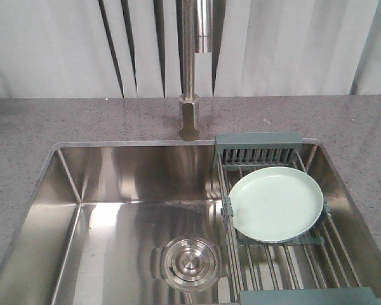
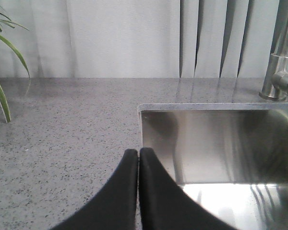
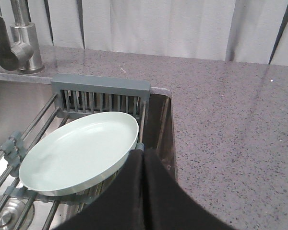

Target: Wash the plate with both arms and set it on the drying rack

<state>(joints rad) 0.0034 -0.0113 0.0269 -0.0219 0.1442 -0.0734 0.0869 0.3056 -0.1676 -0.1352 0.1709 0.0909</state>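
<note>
While flat on drying rack (image 1: 286, 254): plate (image 1: 276, 204); grippers closed

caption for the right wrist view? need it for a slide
Mint-green plate resting on the drying rack over the sink, shut right gripper well short of it.

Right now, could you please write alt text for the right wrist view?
A pale green plate lies on the drying rack over the sink's right end. The right tool, closed and empty, sits well short of the plate; grey countertop spreads right.
</note>
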